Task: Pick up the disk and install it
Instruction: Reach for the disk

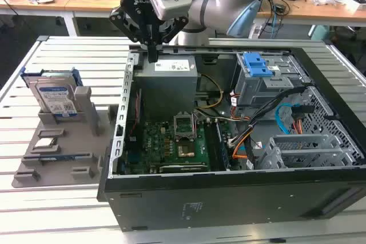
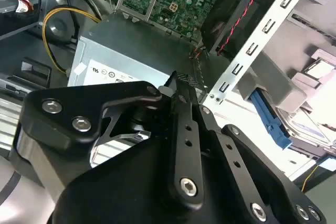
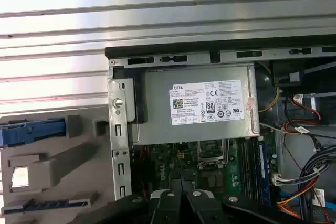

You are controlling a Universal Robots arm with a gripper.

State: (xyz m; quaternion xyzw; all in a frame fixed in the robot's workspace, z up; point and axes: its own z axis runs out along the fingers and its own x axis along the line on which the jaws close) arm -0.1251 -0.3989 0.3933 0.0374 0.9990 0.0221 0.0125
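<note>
Beyond slatted table (image 1: pixel 57 212), seemingly cluttered desks (image 1: pixel 311 10).

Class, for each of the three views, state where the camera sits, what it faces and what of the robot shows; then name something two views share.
Exterior view: off the arm, looking down into the open computer case; arm and tool show.
First wrist view: on the arm, facing down at the power supply; the tool shows.
Second wrist view: on the arm, behind the tool, facing the power supply.
Shared: all three show the power supply.
</note>
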